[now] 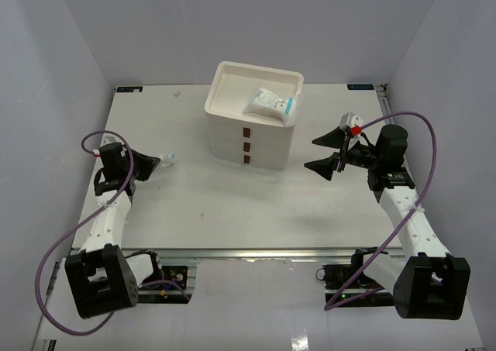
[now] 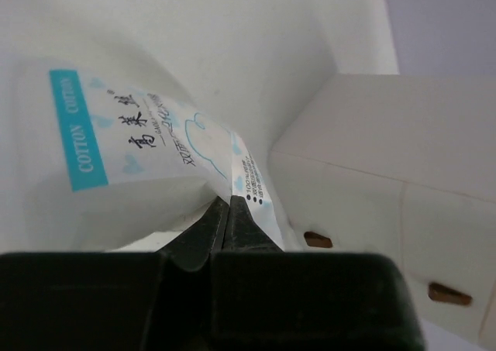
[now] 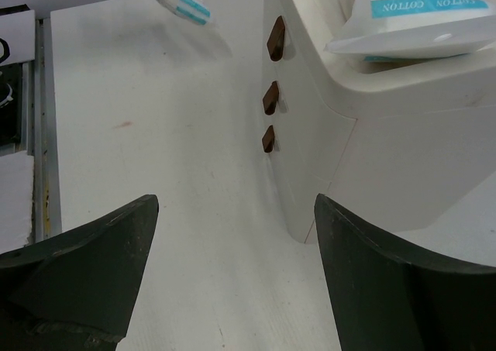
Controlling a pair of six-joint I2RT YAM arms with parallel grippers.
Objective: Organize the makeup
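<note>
A flat white sachet (image 2: pixel 139 146) with a teal "COTTON" band is pinched by its edge in my left gripper (image 2: pixel 225 204), which is shut on it. From above, that sachet (image 1: pixel 168 159) shows as a small white scrap at the tip of the left gripper (image 1: pixel 159 163), left of the cream drawer box (image 1: pixel 252 138). Another white and blue sachet lies in the tray on top of the box. My right gripper (image 1: pixel 322 154) stands open to the right of the box, holding nothing, with its fingers (image 3: pixel 93 250) wide apart over bare table.
The box's three brown handles (image 3: pixel 270 97) face the arms, and its drawers look closed. The right wrist view shows the box wall (image 3: pixel 364 149) close on the right. The table's near rail (image 1: pixel 256 254) runs between the arm bases. Grey walls enclose three sides.
</note>
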